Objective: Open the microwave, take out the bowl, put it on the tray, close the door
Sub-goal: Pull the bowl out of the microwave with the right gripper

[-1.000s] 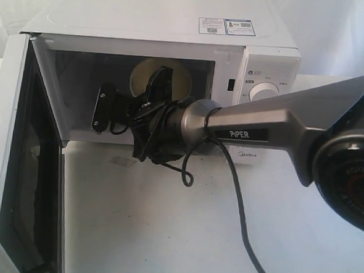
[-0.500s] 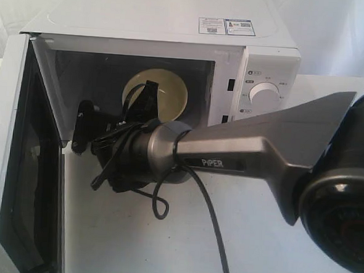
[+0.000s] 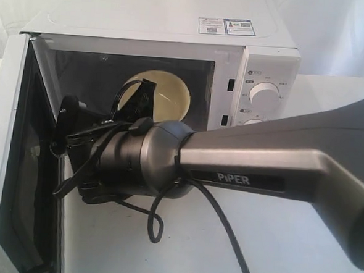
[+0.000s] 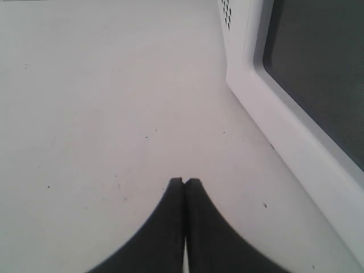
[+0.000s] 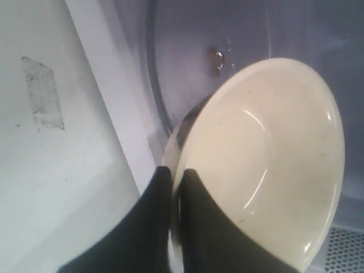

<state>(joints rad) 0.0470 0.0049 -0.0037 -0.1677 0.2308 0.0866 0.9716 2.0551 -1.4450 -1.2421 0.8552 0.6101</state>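
Note:
The white microwave (image 3: pixel 158 23) stands with its door (image 3: pixel 9 132) swung wide to the left. The cream bowl (image 3: pixel 166 92) is tilted on edge at the mouth of the cavity. My right gripper (image 3: pixel 138 95) is shut on the bowl's rim. In the right wrist view, one finger of the right gripper (image 5: pixel 175 170) lies inside the bowl (image 5: pixel 267 153) and one outside. My left gripper (image 4: pixel 185 181) is shut and holds nothing. It hovers over the white table beside the door's outer face (image 4: pixel 296 148). No tray is in view.
The right arm's grey forearm (image 3: pixel 279 161) and black cable (image 3: pixel 225 232) cross the table in front of the microwave. A round white knob (image 3: pixel 265 92) is on the control panel. The glass turntable (image 5: pixel 193 57) lies behind the bowl; a tape patch (image 5: pixel 42 94) marks the table.
The right arm has drawn back toward the camera and to the left, bringing the gripped bowl nearer the cavity opening. The door has stayed open.

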